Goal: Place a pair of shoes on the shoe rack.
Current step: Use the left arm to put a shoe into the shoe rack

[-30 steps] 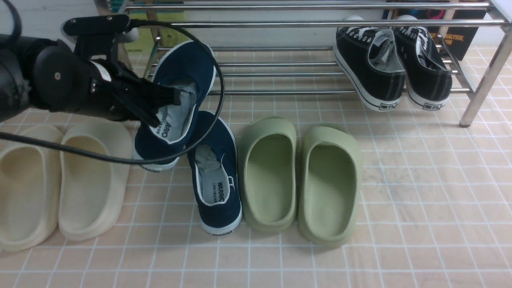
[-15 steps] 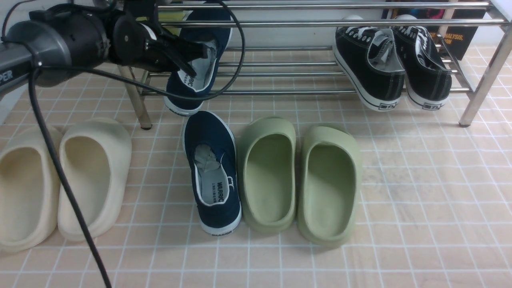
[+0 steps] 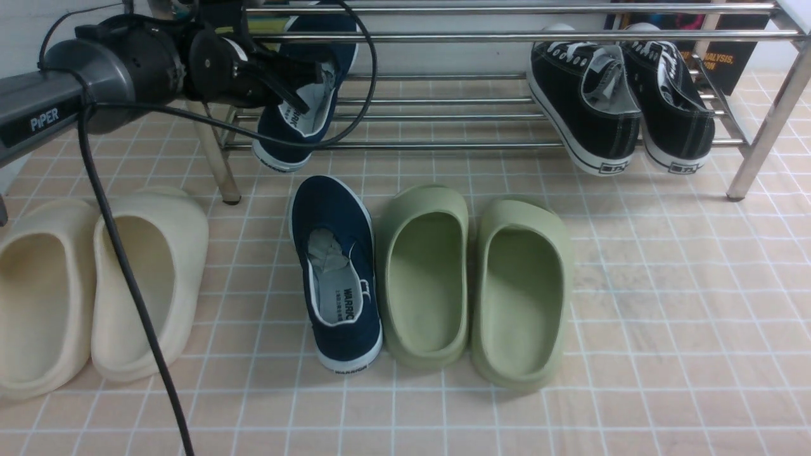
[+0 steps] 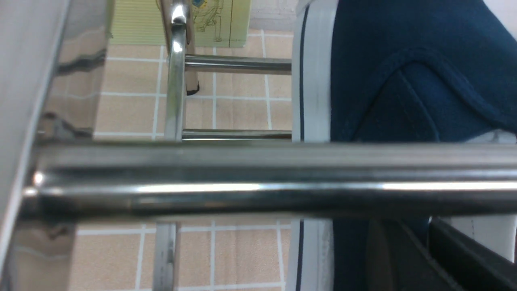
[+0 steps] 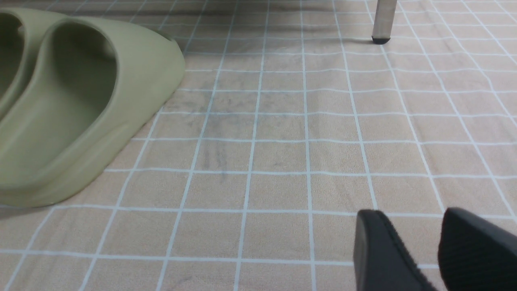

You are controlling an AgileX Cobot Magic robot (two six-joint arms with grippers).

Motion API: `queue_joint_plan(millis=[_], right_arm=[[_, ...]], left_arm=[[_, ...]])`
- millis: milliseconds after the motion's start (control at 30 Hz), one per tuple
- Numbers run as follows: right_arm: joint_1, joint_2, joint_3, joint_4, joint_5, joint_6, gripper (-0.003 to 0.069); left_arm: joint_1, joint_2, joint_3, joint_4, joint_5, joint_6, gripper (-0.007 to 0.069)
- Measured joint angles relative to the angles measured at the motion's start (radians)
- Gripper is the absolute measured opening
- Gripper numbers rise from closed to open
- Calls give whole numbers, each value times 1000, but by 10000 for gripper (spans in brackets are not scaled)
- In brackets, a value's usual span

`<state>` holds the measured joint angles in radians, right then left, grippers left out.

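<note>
One navy slip-on shoe (image 3: pixel 298 120) hangs toe-up at the left end of the chrome shoe rack (image 3: pixel 443 38), its heel near the front lower tube. My left gripper (image 3: pixel 304 76) is shut on the side of this shoe's opening. In the left wrist view the shoe (image 4: pixel 383 81) sits behind a rack tube (image 4: pixel 242 182), and the gripper (image 4: pixel 420 242) pinches its white-edged side. The second navy shoe (image 3: pixel 339 272) lies on the floor in front of the rack. My right gripper (image 5: pixel 408 238) is open and empty low over the floor; it is outside the front view.
A pair of black lace-up sneakers (image 3: pixel 621 101) leans on the rack's right end. Green clogs (image 3: pixel 475 285) lie right of the floor shoe, cream clogs (image 3: pixel 95 285) at the far left. The rack's legs stand on the floor on the left (image 3: pixel 215 158) and on the right (image 3: pixel 760 139). A black cable (image 3: pixel 127 272) trails from the left arm.
My left arm has carried the navy shoe backward through the air to the rack's left end. In the last half second it shifted slightly left and down.
</note>
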<state>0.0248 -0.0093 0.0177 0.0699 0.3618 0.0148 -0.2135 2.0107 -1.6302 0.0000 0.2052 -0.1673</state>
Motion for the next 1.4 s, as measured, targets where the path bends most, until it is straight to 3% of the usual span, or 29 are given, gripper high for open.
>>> queue_joint_plan(millis=[100, 367, 533, 633, 867, 967, 1100, 1400], right_arm=[[0, 0, 0, 0, 0, 0, 239], [0, 0, 0, 0, 0, 0, 239], [0, 0, 0, 0, 0, 0, 239], [0, 0, 0, 0, 0, 0, 239], [0, 0, 0, 0, 0, -1, 239], [0, 0, 0, 0, 0, -1, 239], [0, 0, 0, 0, 0, 0, 239], [0, 0, 0, 0, 0, 0, 239]], left_arm=[[0, 2, 0, -28, -15, 0, 97], [0, -2, -7, -39, -54, -4, 298], [0, -56, -7, -38, 24, -4, 320], [0, -108, -8, -38, 114, -3, 299], [0, -155, -12, -38, 395, 25, 173], [0, -138, -12, -39, 509, 76, 78], [0, -111, -12, -82, 539, 128, 8], [0, -66, -12, -248, 532, 216, 2]])
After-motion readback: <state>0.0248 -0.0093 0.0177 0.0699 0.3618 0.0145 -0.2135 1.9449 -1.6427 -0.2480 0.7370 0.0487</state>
